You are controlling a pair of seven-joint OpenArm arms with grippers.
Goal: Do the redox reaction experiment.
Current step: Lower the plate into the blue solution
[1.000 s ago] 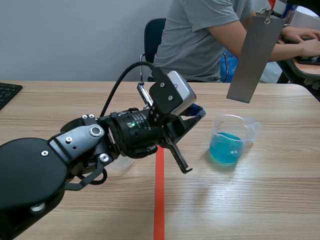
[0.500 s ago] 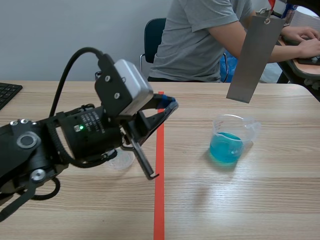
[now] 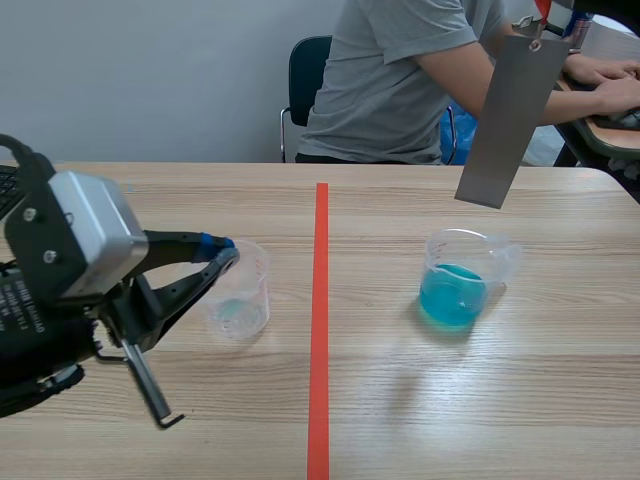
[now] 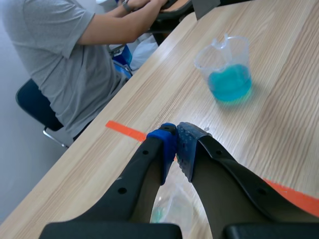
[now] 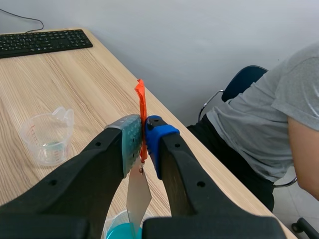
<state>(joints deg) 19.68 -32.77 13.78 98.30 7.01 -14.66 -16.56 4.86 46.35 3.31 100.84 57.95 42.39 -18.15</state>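
Note:
A grey metal strip [image 3: 508, 110] hangs by an orange tab [image 5: 141, 104] pinched in my right gripper [image 5: 143, 130], which is shut on it high at the far right [image 3: 548, 14]. The strip's lower end [image 5: 137, 195] hangs above a clear beaker of blue liquid [image 3: 455, 285], apart from it. An almost empty clear beaker [image 3: 240, 295] stands left of the tape line. My left gripper [image 3: 225, 252] hovers at that beaker's rim with its pads pressed together [image 4: 174, 138] and nothing between them. The beaker [image 4: 174, 211] shows under its fingers.
A person in a grey shirt [image 3: 400, 75] sits across the table, hands [image 3: 610, 85] at another desk on the far right. A black keyboard [image 5: 45, 40] lies at the table's far left. An orange tape line [image 3: 319, 320] runs down the middle.
My left arm has swung back from the table's middle to the left, uncovering the near-empty beaker. The right gripper and the hanging strip have stayed where they were.

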